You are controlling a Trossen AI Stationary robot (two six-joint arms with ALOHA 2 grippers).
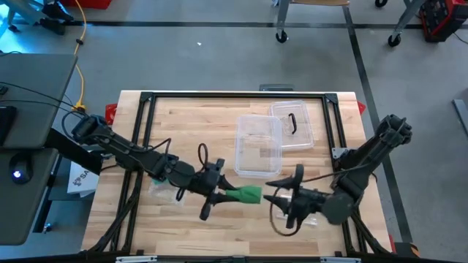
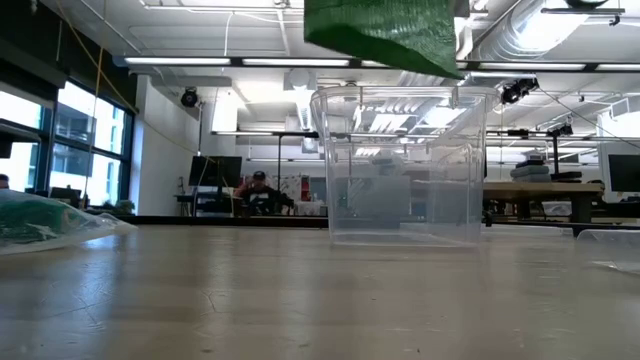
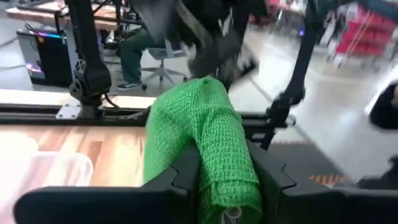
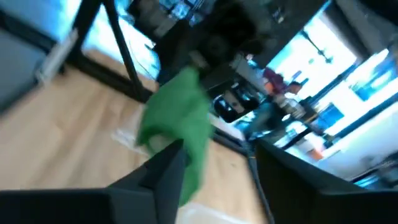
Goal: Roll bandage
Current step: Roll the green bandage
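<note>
Clamping the green bandage [image 1: 248, 193] between its closed fingers, the left gripper [image 1: 232, 194] held it above the table [image 1: 183, 117], toward six o'clock from the clear container [image 1: 256, 146]. At the bandage's three o'clock, the right gripper [image 1: 276, 194] stood with fingers parted, gripping nothing.

A green bandage [image 4: 176, 127] hangs, just short of the parted jaws, above the wooden table [image 4: 56, 130].
</note>
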